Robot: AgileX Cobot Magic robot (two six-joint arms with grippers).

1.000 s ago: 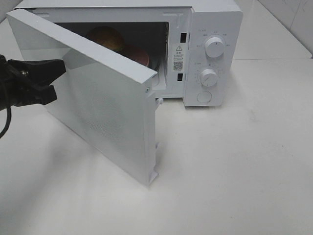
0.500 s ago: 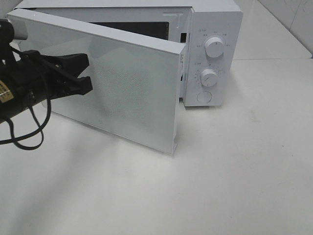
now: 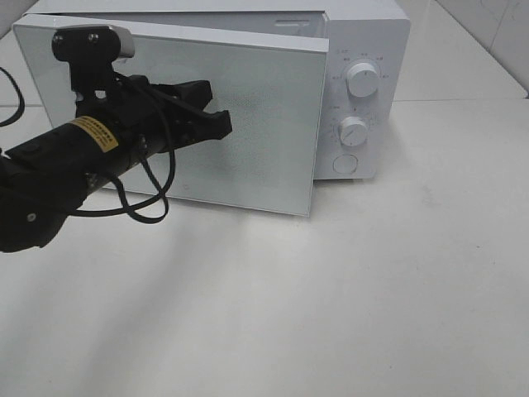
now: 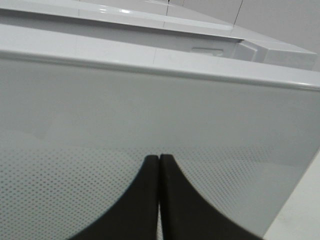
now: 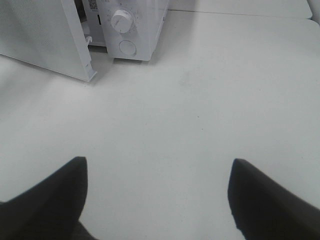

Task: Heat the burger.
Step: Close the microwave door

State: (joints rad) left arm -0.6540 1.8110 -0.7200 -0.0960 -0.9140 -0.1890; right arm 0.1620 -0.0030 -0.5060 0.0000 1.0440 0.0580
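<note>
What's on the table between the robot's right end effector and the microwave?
Nothing, just bare white table between the right end effector and the microwave; the right wrist view shows it.

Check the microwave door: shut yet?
Not quite: ajar. Right wrist view shows a gap between door edge and panel. Shut left gripper is at its face.

Light: bright, even, from overhead
Shadow: soft grey patch on the tabletop [image 3: 388, 281]
Focus: left pincer [image 4: 159, 159] soft-edged up close
</note>
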